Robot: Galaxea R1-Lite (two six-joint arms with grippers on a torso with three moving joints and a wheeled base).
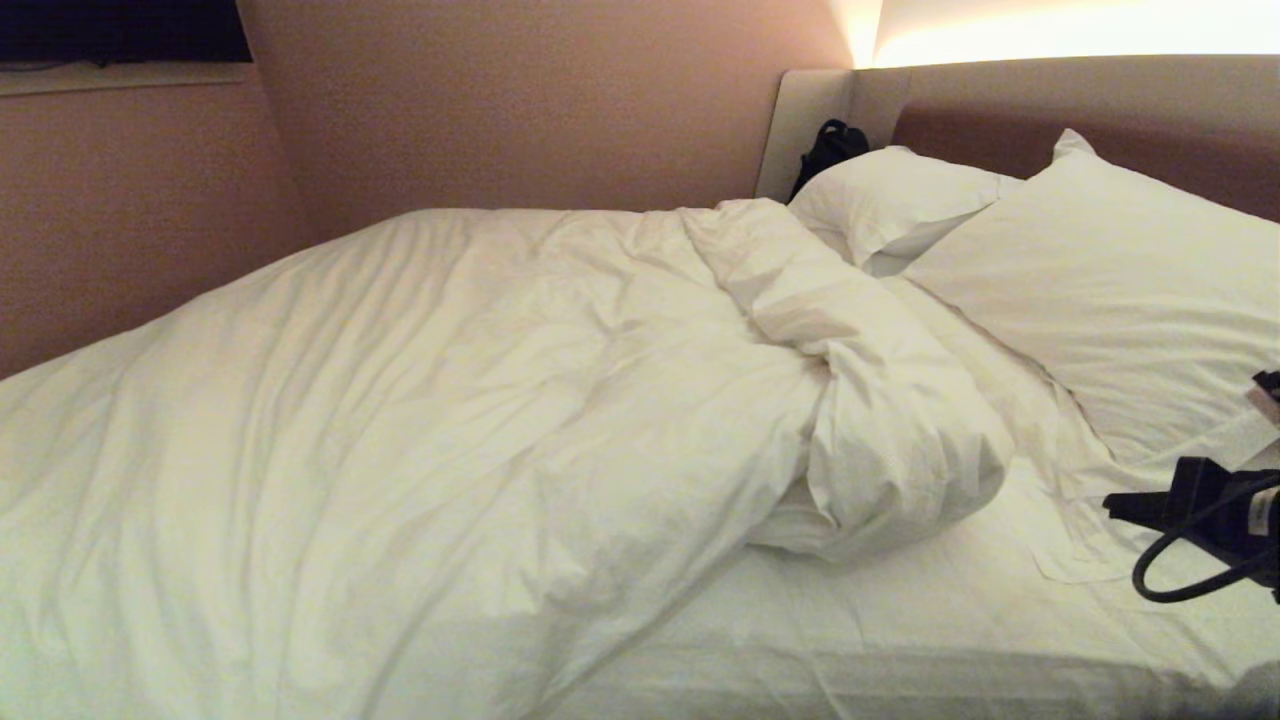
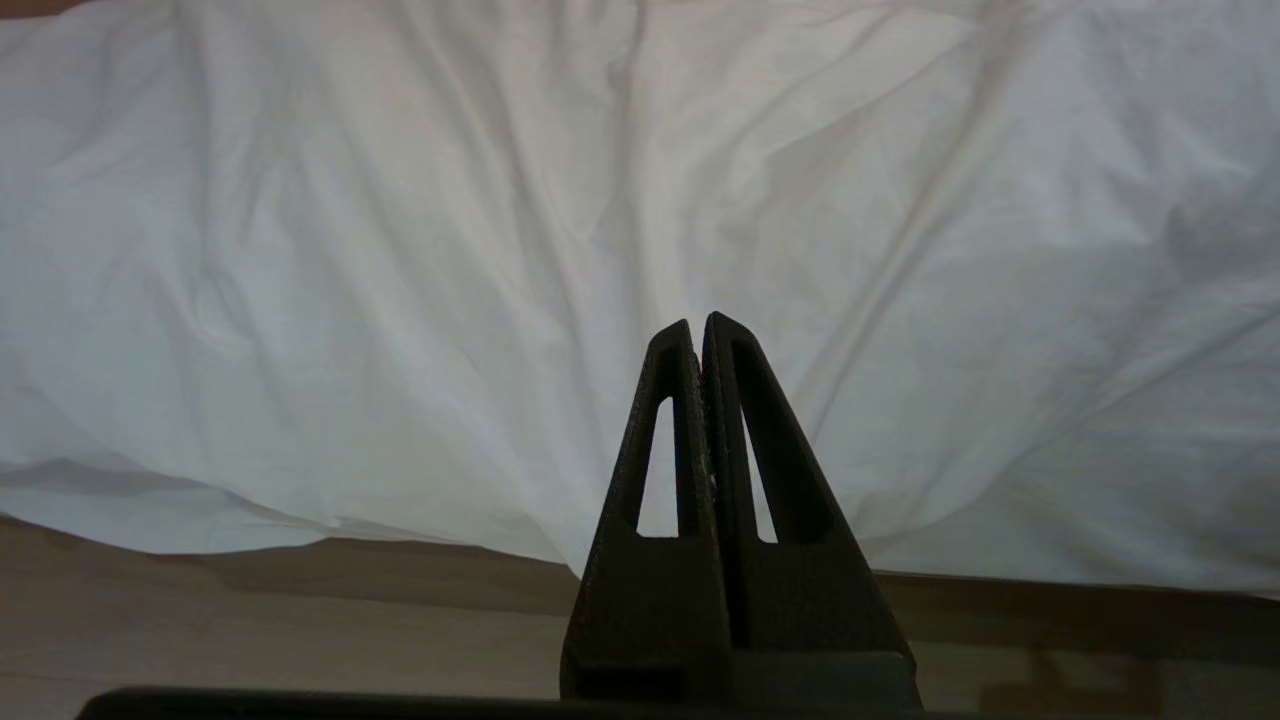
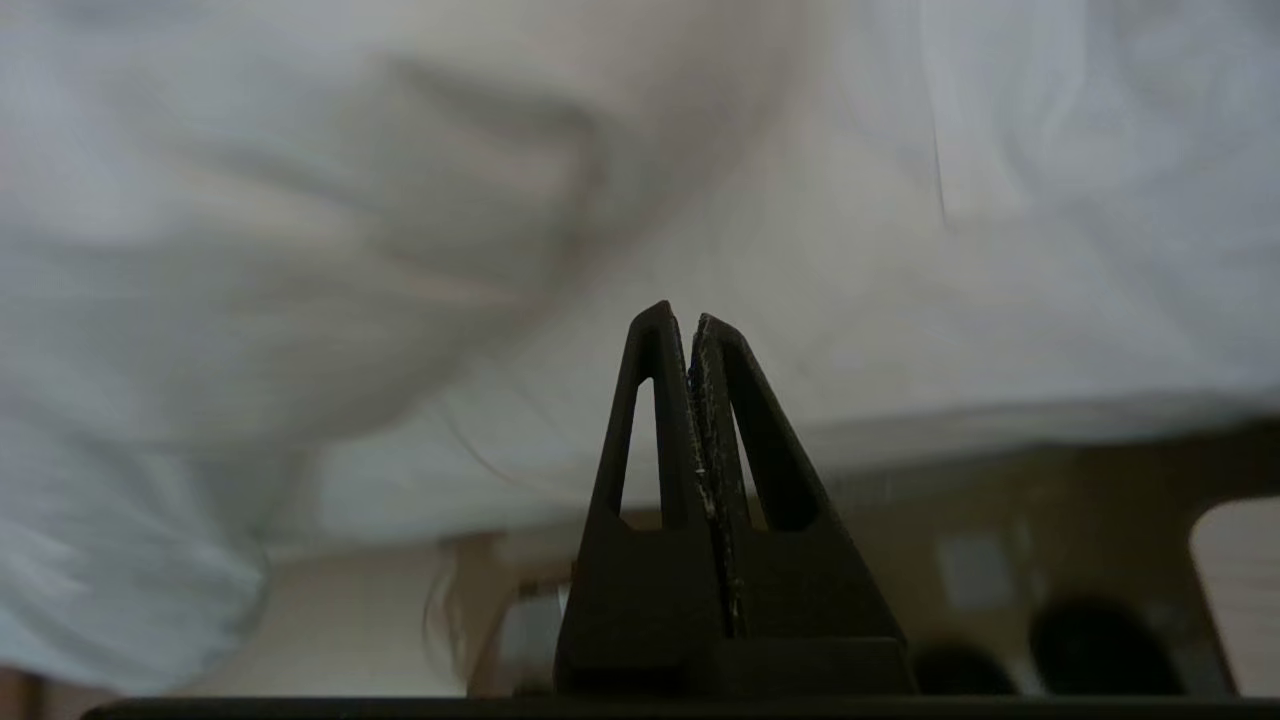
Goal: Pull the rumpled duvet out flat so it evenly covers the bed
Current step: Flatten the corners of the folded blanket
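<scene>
Plain white duvet (image 1: 420,400), brown headboard (image 1: 1100,130)

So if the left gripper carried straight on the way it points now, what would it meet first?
Probably the duvet: the shut left gripper points at its creased white side hanging over the bed edge, though depth is unclear.

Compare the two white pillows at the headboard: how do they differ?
The near rectangular white pillow looks larger and lies propped against the padded brown headboard, one corner sticking up. The far rectangular white pillow looks smaller, sits lower in the corner, and is partly hidden behind the near one, with the bunched puffy white duvet lying right beside it. Both are plain white and creased.
</scene>
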